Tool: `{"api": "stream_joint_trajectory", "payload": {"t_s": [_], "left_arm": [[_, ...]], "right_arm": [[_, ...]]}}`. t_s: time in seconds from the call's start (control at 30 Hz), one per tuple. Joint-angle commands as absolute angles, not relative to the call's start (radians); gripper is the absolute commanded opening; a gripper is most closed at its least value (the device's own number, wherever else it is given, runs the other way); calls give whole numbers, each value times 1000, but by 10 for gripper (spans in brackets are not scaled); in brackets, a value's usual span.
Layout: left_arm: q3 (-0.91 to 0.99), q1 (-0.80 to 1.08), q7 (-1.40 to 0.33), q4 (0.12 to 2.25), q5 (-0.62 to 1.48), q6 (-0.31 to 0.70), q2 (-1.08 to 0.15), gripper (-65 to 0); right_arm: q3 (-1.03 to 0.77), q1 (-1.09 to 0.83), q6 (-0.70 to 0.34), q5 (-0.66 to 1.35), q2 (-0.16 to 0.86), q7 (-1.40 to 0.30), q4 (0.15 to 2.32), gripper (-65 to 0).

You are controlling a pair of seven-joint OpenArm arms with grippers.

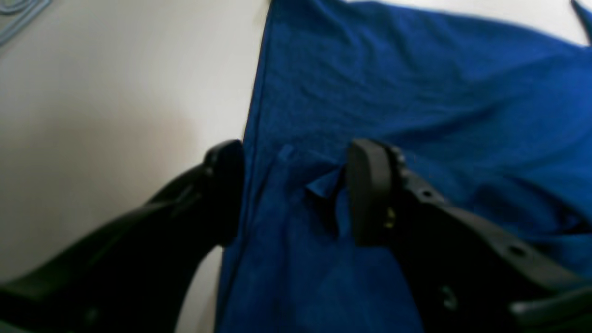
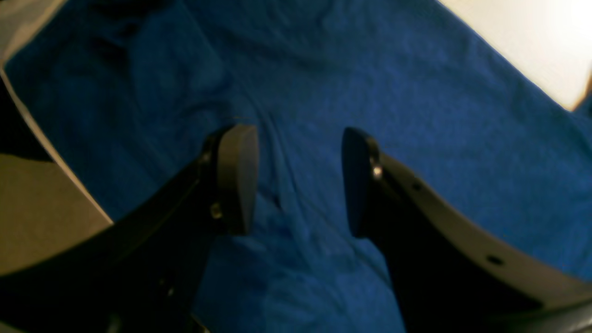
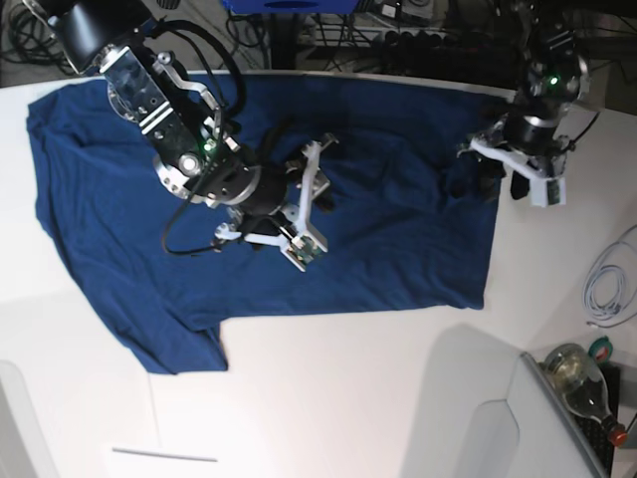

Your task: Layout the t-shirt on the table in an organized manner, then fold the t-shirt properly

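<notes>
The dark blue t-shirt (image 3: 398,249) lies spread across the white table (image 3: 348,398), wrinkled, with a sleeve hanging toward the front left. My left gripper (image 1: 296,185) is open at the shirt's right edge (image 1: 416,92). One finger is over the bare table (image 1: 115,92), the other is over the cloth beside a small raised pucker. In the base view the left gripper (image 3: 486,184) sits at the shirt's far right side. My right gripper (image 2: 298,178) is open just above the creased middle of the shirt (image 2: 370,69), nothing between its fingers. It shows mid-shirt in the base view (image 3: 320,202).
A glass bottle (image 3: 572,373) lies at the right, beyond the table's edge, and a coiled white cable lies at the right on the table. Dark cables run behind the table. The table's near edge (image 2: 55,157) shows at the left of the right wrist view.
</notes>
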State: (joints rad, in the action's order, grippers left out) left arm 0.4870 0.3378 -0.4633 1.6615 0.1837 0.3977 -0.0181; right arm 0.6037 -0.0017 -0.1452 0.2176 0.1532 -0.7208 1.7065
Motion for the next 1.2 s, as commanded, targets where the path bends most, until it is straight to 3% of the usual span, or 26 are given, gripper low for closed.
{"api": "stream_joint_trajectory", "payload": {"t_s": [0.0,0.3,0.4,0.5,0.53,0.67,0.83,1.17], "left_arm": [[470,323,-435,1666,189,406,-22,-339],[410,248,-438,1534,174,406,-22,-351],[410,243,-437,1488,174,406,-22,-438],[414,236,-440,1483,174,403,-22,-629],[417,240,-444,1492,174,401,-22,-650],[418,280,-518,1598,174,387,-22,-650],[420,334,-708,1771,173,292,-22,-650],[424,389,-918,1888,176,289,-22,-650]], "right_arm": [[602,5,-148,229,143,-693,1725,-371],[602,-7,-148,229,142,-693,1725,-374],[602,-7,-148,229,142,-693,1725,-374],[602,-7,-148,229,143,-693,1722,-375],[602,-7,-148,229,142,-693,1719,-375],[602,-7,-148,229,142,-693,1718,-377],[602,-5,-148,229,143,-693,1718,-377],[604,-7,-148,229,139,-693,1718,-377]]}}
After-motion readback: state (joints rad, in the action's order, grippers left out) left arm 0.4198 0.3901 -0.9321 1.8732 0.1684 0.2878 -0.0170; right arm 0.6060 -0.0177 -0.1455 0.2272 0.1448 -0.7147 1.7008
